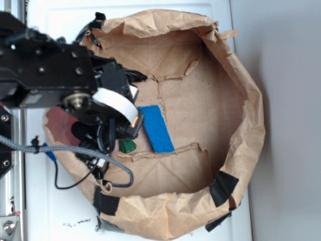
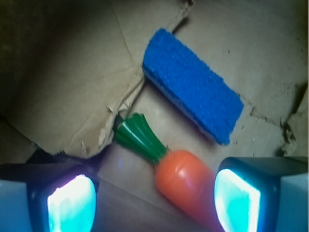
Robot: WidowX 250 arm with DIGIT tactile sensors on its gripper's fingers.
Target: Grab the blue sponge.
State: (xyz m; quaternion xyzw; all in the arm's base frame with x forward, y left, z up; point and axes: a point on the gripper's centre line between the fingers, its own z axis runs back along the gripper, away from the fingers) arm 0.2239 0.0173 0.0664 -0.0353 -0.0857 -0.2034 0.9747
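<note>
Wrist view: my gripper [image 2: 154, 200] is spread wide, grasping nothing, its pads [image 2: 70, 203] straddling the carrot [image 2: 181, 179]. The sponge [image 2: 193, 87] lies flat on the brown paper [image 2: 72, 96], just beyond the carrot's green top.

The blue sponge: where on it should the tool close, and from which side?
Grip the blue sponge across its short width, near mid-length, coming straight down from above. It lies flat on the paper, its long edges free. The toy carrot sits apart beside it, so the open tool should shift toward the sponge first.
</note>
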